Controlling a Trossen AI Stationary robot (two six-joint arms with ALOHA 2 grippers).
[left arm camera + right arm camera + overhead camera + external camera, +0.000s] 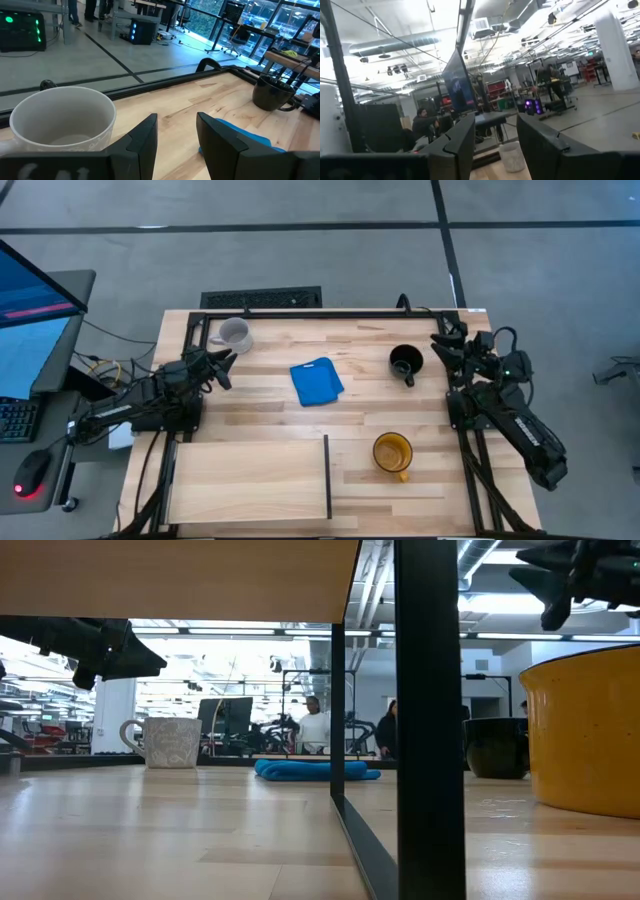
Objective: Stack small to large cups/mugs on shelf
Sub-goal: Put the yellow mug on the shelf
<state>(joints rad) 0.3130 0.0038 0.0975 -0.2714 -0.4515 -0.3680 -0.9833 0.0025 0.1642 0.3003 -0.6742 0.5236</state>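
Amber-yellow, the widest glazed handled mug (392,452) stands just right of the pale wood shelf panel (250,477) and its thin dark divider (327,476). The light grey-white mug (234,334) sits at the far left corner, the glossy black mug (405,362) far right. No lettering is legible. Left gripper (222,367) hovers parted and empty beside the grey-white mug; right gripper (446,345), likewise parted and empty, hangs near the black one

Grey-white mug (234,333), glossy black mug (405,362), amber-yellow mug (392,452), blue cloth (316,382), pale wood shelf (245,480) with dark, possibly black, divider (327,476).
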